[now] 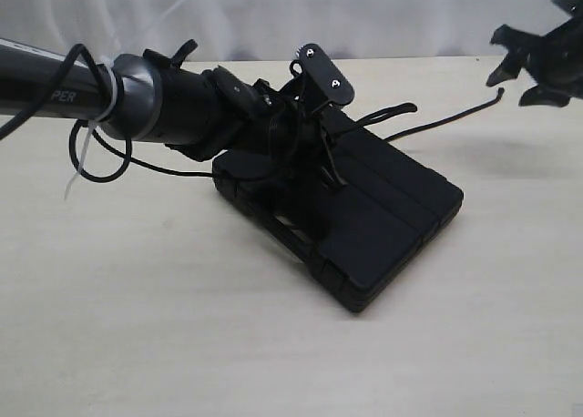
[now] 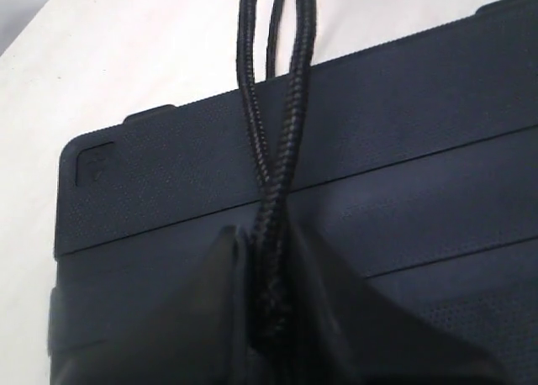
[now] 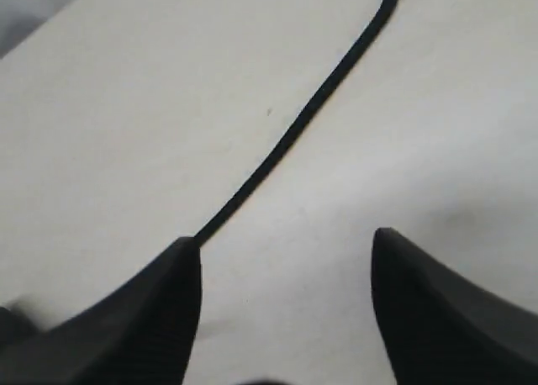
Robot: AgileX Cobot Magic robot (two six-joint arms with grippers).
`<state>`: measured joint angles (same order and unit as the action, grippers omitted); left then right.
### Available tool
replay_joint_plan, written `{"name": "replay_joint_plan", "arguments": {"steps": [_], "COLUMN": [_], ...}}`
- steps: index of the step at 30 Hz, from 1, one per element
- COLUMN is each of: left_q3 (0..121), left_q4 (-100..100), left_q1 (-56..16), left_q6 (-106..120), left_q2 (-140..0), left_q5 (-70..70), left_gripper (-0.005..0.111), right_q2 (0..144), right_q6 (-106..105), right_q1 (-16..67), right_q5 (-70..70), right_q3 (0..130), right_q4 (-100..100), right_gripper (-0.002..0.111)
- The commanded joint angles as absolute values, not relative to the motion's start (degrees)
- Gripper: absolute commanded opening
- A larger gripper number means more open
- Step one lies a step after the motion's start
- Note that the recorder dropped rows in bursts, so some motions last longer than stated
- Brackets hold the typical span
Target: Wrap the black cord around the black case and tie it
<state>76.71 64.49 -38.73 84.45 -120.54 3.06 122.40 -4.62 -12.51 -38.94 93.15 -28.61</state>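
Note:
The black case (image 1: 383,226) lies flat on the pale table, its ribbed lid (image 2: 403,150) filling the left wrist view. My left gripper (image 1: 310,148) hovers over the case's far side, shut on the black cord (image 2: 273,175), whose doubled strands run up from between the fingers across the lid. A free length of the cord (image 1: 446,118) trails over the table toward the far right, and it also crosses the right wrist view as a thin black cord (image 3: 311,108). My right gripper (image 1: 537,66) hangs high at the far right, open and holding nothing, its fingertips (image 3: 181,267) spread above the bare table.
The left arm's grey tube (image 1: 55,85) with white cable ties and its own black wiring crosses the upper left. A pale curtain (image 1: 273,16) backs the table.

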Motion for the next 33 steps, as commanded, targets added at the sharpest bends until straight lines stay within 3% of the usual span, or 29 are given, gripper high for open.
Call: {"name": "replay_joint_plan", "arguments": {"steps": [1,3,6,8,12,15,20,26,33], "left_q3": [76.8,76.8,76.8,76.8,76.8,76.8,76.8,76.8,73.9], "left_q4": [63.6,63.7,64.2,64.0,63.5,61.8,58.6,36.3,26.8], "left_q1": [-38.6,-38.6,-38.6,-38.6,-38.6,-38.6,-38.4,-35.4,-28.8], "left_q6": [84.0,84.0,84.0,84.0,84.1,84.1,82.3,54.8,40.4], "left_q2": [-120.5,-120.5,-120.5,-120.5,-120.1,-118.3,-112.7,-106.3,-104.5], "left_q5": [2.6,2.9,6.9,8.7,8.5,9.2,17.8,29.3,38.0], "left_gripper": [0.000,0.000,0.001,0.015,0.052,0.066,0.066,0.062,0.019], "right_q2": [128.2,130.0,129.2,126.4,122.8,119.9,115.6,112.6,109.5], "right_q6": [-17.3,-21.9,-23.1,-19.8,-16.4,-15.6,-18.4,-23.1,-24.6], "right_q1": [-8.5,-5.2,-1.6,-1.8,-3.4,-4.9,-6.4,-6.4,-0.5], "right_q5": [-39.1,-40.0,-40.6,-40.8,-44.2,-44.5,-43.9,-42.0,-30.3], "right_q3": [95.9,98.3,99.9,99.6,98.6,94.9,84.7,74.3,64.9], "right_q4": [-39.2,-38.5,-31.4,-27.7,-22.1,-19.7,-19.5,-23.0,-23.5], "right_gripper": [0.055,0.051,0.022,0.004,0.004,0.004,0.004,0.004,0.004]}}
